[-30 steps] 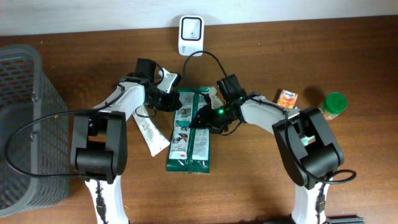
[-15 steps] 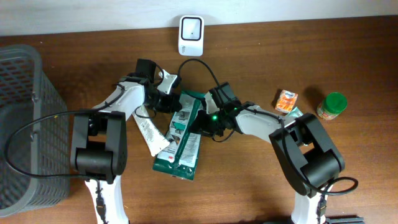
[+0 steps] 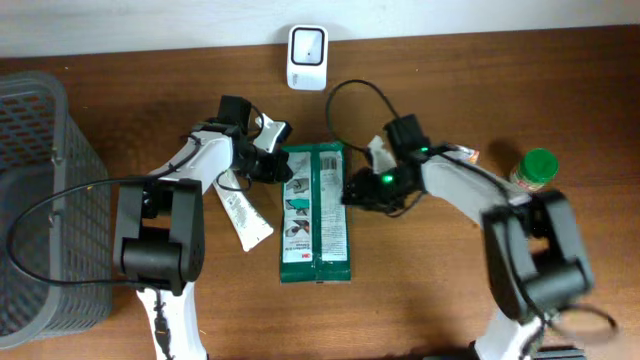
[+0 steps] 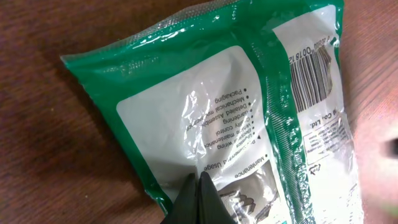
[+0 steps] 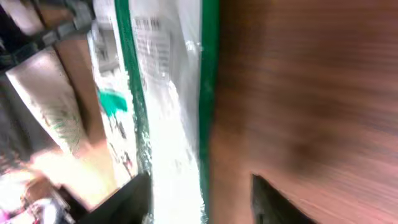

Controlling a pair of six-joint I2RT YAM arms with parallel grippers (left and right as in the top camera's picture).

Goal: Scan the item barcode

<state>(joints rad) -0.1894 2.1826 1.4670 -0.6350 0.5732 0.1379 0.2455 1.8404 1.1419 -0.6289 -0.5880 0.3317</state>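
A green packet (image 3: 316, 214) with white labels lies flat on the wooden table, long side running front to back. Its barcode (image 4: 314, 71) faces up near the far end. A white scanner (image 3: 307, 45) stands at the table's back edge, beyond the packet. My left gripper (image 3: 273, 166) is shut, its fingertips (image 4: 198, 180) meeting over the packet's (image 4: 205, 106) left edge; nothing shows between them. My right gripper (image 3: 354, 191) is open beside the packet's right side. In the blurred right wrist view the packet's green edge (image 5: 208, 106) runs between the two dark fingers (image 5: 127, 200).
A white tube (image 3: 245, 215) lies just left of the packet under the left arm. A grey mesh basket (image 3: 40, 200) fills the left side. A small orange pack (image 3: 464, 153) and a green-lidded jar (image 3: 534, 170) stand at the right.
The packet swung from a tilt back to straight and now lies flat. My right gripper opened and pulled off to the right. The left arm has not moved.
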